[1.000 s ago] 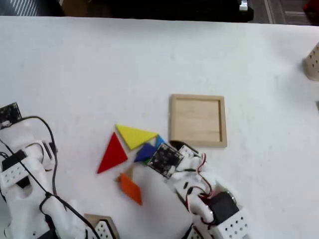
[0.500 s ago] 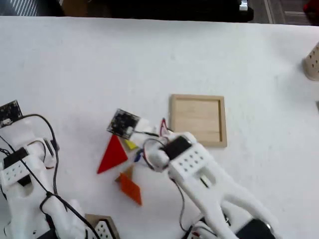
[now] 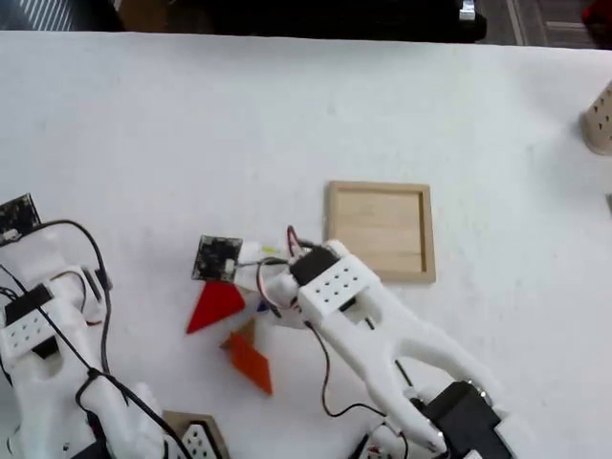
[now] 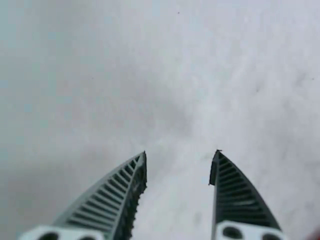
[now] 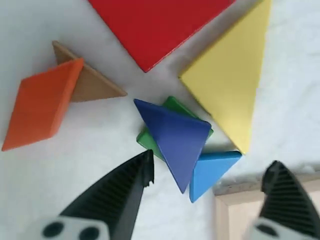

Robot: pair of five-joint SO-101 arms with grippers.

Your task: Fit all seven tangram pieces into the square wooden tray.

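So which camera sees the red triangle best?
The high view: most of the red triangle shows, its top under the right arm. The right wrist view cuts it off at the edge. The left wrist view faces white table.

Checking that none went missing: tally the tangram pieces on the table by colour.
red triangle: 1
yellow triangle: 1
orange parallelogram: 1
tan triangle: 1
green piece: 1
dark blue triangle: 1
light blue triangle: 1
Total: 7

My work surface: white table (image 3: 287,115). At table right edge, beige block with holes (image 3: 600,120). Beyond table far edge, dark strip (image 3: 335,19); what it is, I cannot tell.
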